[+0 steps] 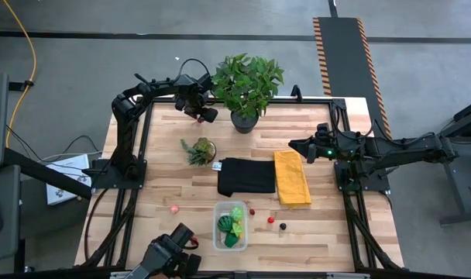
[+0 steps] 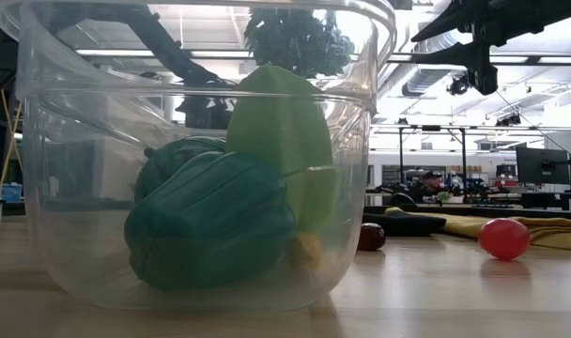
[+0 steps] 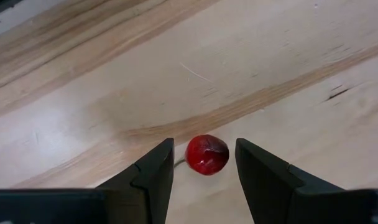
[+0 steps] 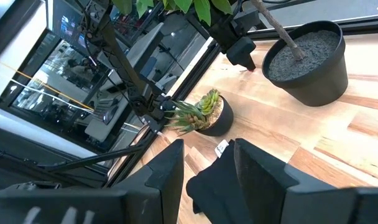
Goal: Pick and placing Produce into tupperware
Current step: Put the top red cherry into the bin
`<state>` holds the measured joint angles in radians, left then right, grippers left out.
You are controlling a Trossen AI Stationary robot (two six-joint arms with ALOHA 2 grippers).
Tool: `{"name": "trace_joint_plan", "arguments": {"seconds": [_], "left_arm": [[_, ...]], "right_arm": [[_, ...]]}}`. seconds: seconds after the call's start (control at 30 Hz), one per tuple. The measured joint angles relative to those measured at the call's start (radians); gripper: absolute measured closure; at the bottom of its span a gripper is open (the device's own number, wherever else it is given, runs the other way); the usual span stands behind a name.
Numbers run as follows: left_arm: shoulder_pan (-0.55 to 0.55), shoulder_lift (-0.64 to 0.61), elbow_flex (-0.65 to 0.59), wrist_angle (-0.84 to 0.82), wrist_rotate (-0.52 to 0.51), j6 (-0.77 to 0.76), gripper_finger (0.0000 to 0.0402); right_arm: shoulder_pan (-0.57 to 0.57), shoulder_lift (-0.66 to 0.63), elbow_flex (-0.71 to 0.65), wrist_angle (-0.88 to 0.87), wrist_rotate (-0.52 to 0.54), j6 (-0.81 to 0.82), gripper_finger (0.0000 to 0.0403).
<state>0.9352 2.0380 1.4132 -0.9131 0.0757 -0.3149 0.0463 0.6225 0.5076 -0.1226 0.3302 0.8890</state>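
the left gripper (image 3: 204,168) is down at the far left part of the wooden table (image 1: 328,232), just beside the big potted plant (image 1: 247,85). its two dark fingers (image 3: 153,171) stand apart with a small red fruit (image 3: 207,154) sitting on the wood between them; there is a gap on each side, so it has hold of nothing.

the right gripper (image 4: 207,168) hangs above the table on the right side, over the far end of the yellow cloth (image 1: 291,178). its fingers are partly apart and empty, pointing toward the black cloth (image 4: 223,180), the small succulent (image 4: 201,112) and the plant's dark pot.

the clear tub (image 1: 218,232) sits near the front edge, just in front of the black cloth. inside it lie a dark green ribbed piece (image 2: 210,221) and a lime-green piece (image 2: 281,122) leaning against it, with a bit of yellow low down beside them.

more produce lies loose on the wood: a pink piece (image 1: 173,208) left of the tub, and to its right a dark red piece (image 1: 252,211), a red ball (image 1: 271,219) and a dark one (image 1: 283,226), all apart from one another.
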Motion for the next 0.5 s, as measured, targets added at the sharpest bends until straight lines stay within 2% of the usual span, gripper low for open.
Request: {"name": "trace_joint_plan", "arguments": {"seconds": [0.17,0.5], "left_arm": [[0.000,0.000,0.000,-0.004,0.001,0.000,0.0245],[0.000,-0.001,0.000,-0.004,0.014,0.004,0.0308]], "right_arm": [[0.000,0.000,0.000,0.000,0.000,0.000,0.0269],[0.000,0.000,0.000,0.000,0.000,0.000,0.0269]]}}
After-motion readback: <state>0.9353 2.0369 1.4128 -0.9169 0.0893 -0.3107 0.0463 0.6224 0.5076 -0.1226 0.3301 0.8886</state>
